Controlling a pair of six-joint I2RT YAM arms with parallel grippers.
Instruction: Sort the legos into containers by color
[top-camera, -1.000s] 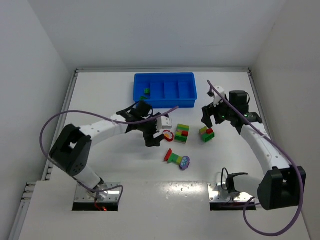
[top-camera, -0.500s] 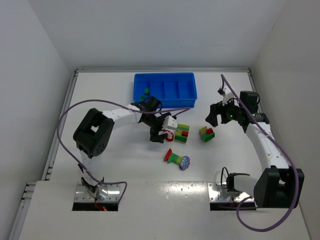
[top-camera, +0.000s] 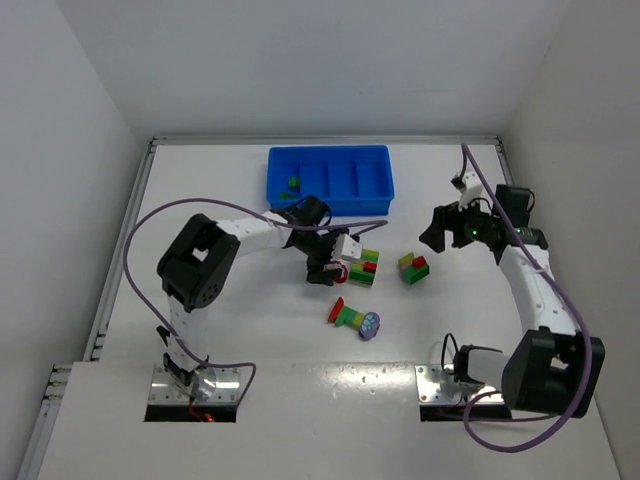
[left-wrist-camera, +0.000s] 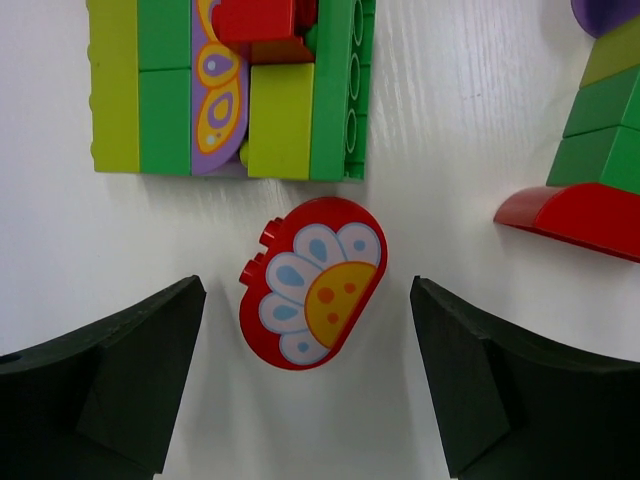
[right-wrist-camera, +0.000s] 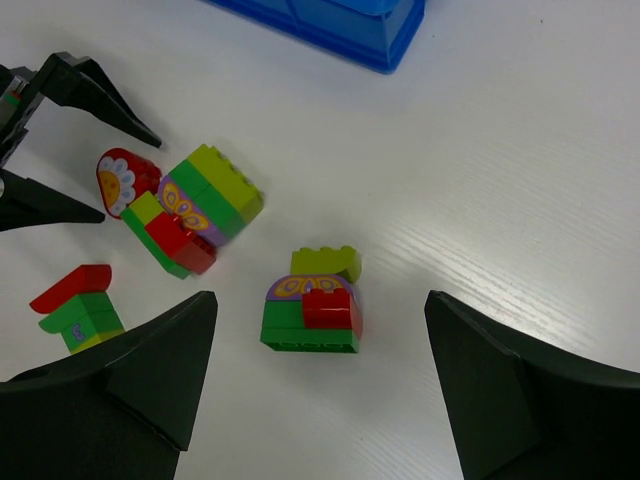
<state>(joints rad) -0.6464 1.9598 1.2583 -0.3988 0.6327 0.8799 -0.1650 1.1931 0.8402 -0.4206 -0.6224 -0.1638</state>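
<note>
A red flower-printed lego (left-wrist-camera: 313, 283) lies flat on the table between the open fingers of my left gripper (left-wrist-camera: 306, 300), untouched; it also shows from above (top-camera: 337, 270). A green, yellow, purple and red clump (top-camera: 364, 267) lies just beyond it. A second clump (right-wrist-camera: 312, 300) lies below my open, empty right gripper (right-wrist-camera: 320, 300), which hovers well above it (top-camera: 432, 238). A third clump with a red base (top-camera: 353, 318) lies nearer the arms. The blue tray (top-camera: 375, 205) holds two green legos (top-camera: 292, 184) in its leftmost compartment.
The tray stands at the back centre, a short way behind the legos. White walls close in the table on three sides. The left arm's purple cable (top-camera: 150, 225) loops out to the left, and the right arm's (top-camera: 575, 310) hangs on the right.
My left gripper has moved right and now straddles the red flower lego. My right gripper has pulled back to the right, away from the second clump.
</note>
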